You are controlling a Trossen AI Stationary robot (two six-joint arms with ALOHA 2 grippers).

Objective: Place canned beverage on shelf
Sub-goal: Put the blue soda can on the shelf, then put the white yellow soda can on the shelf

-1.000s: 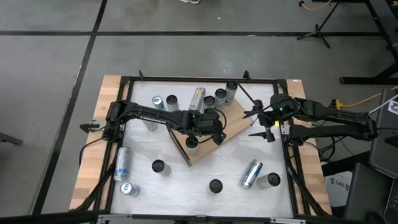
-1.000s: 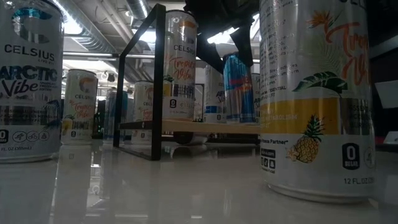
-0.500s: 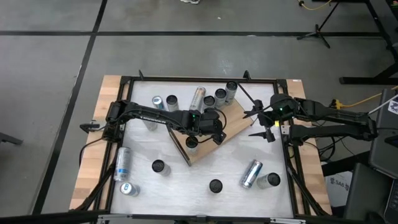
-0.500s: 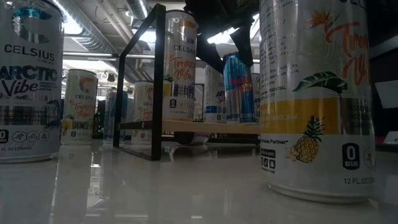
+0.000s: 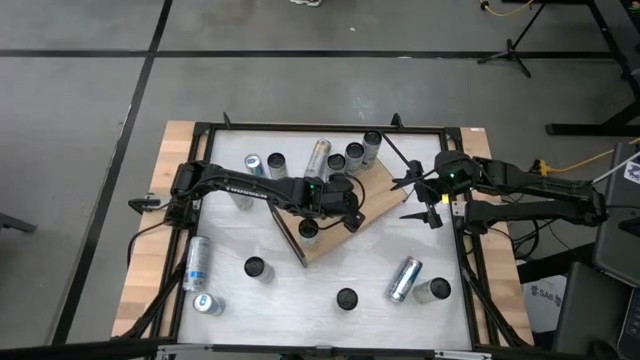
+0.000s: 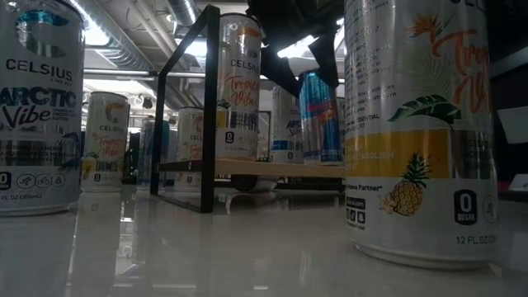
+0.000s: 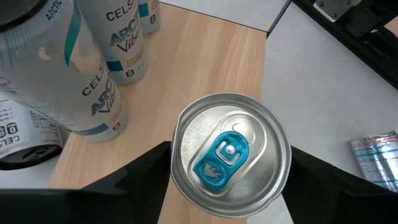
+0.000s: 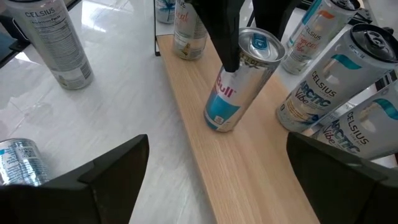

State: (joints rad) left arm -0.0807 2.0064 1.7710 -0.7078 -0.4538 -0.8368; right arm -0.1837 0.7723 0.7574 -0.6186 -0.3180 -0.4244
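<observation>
A blue-and-silver canned beverage (image 8: 239,87) stands tilted on the shelf (image 8: 261,180), a light wood-grain board lying slantwise mid-table (image 5: 375,205). My left gripper (image 5: 350,212) is shut on the can, whose top with the blue tab (image 7: 230,152) fills the left wrist view. Several white cans (image 8: 323,81) stand on the board's far end, and one more (image 5: 308,230) stands near its dark end panel. My right gripper (image 5: 412,198) hangs open near the table's right edge, holding nothing. My left gripper pinches the can's upper wall just under the rim, one finger (image 7: 149,174) on each side of it. The fingers (image 8: 227,37) come slanting down from above. The can leans, its base edge (image 8: 217,124) at the board; whether it rests there fully I cannot tell.
Loose cans on the white tabletop: upright ones (image 5: 255,268), (image 5: 346,298), (image 5: 435,290); lying ones (image 5: 404,278), (image 5: 197,262), (image 5: 318,158). The shelf's black frame post (image 6: 206,107) stands at its dark end. Big cans (image 6: 421,124), (image 6: 37,107) stand close before the low camera.
</observation>
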